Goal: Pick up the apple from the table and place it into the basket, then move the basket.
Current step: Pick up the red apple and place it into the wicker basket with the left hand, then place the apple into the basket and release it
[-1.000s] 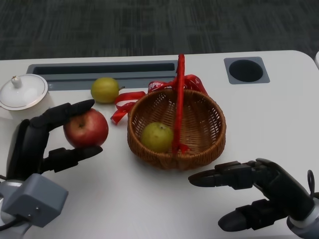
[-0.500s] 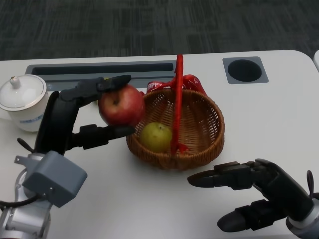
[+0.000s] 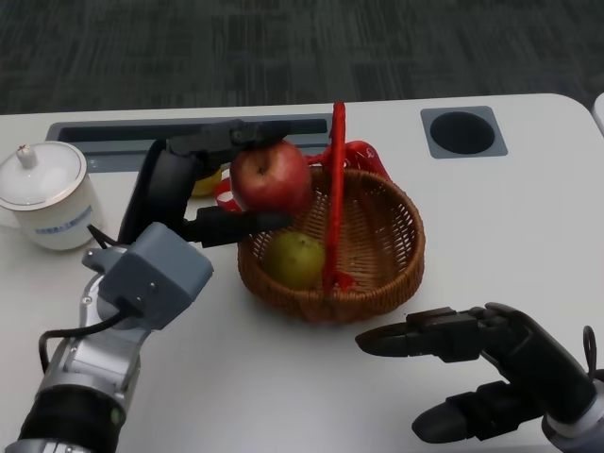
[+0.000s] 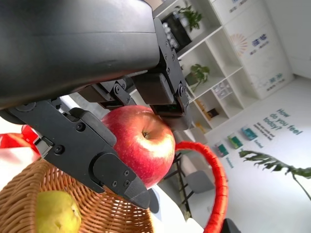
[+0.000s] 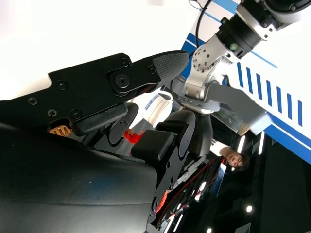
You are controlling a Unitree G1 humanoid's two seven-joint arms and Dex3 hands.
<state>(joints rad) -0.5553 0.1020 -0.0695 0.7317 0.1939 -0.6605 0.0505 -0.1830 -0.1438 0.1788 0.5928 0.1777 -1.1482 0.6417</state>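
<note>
My left hand grips a red apple between its fingers and holds it in the air over the left rim of the wicker basket. The left wrist view shows the same apple close up, above the basket's weave and beside its red handle. A yellow-green pear lies inside the basket. The basket's upright red handle stands just right of the apple. My right hand hovers at the front right, fingers apart, holding nothing.
A white lidded cup stands at the table's left. Another yellow-green fruit sits behind my left hand, mostly hidden. A red ribbon trails behind the basket. A grey slot and a round hole lie along the table's back.
My left hand has carried the apple up and to the right, from beside the basket to above its left rim. The right hand has stayed where it was.
</note>
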